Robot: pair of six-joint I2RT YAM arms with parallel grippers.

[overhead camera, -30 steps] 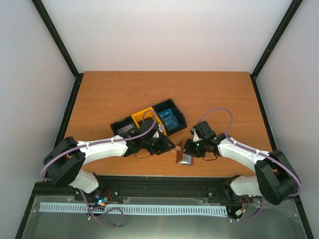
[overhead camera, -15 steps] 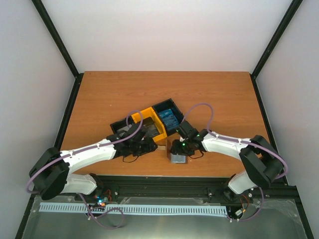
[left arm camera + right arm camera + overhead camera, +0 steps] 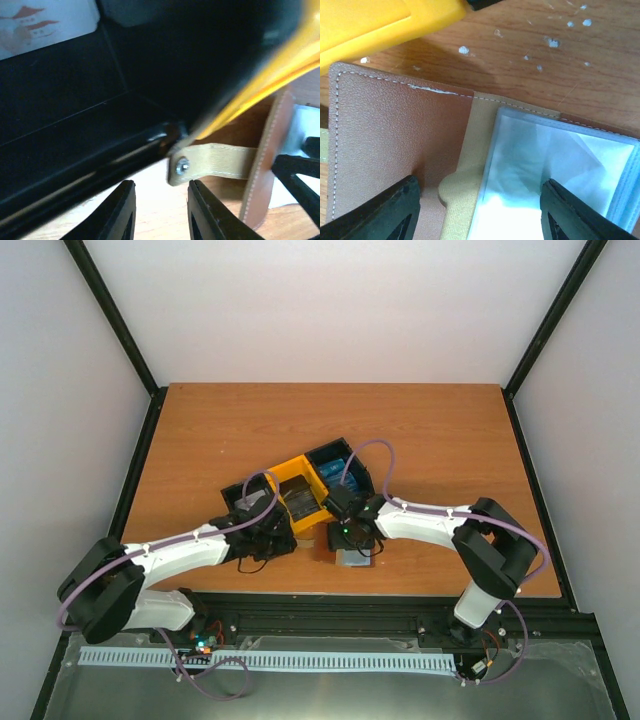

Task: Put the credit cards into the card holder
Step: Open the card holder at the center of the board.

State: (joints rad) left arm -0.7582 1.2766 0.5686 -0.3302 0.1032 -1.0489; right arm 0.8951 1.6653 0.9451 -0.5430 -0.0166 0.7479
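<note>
Brown, white-stitched card holder lies open, pale pockets showing, under wide right pincer; left pincer narrow.

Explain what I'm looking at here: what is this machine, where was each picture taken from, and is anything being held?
Two robot arms are bolted at the near edge of a wooden table. One picture looks down from above and behind them; the other two come from a camera on each wrist. A black-and-yellow tray holds credit cards, the blue ones in its right compartment. The brown card holder lies open beside it. The right end effector is open over the holder's clear pockets. The left end effector, near the tray's edge, is also empty. Nothing is held.
</note>
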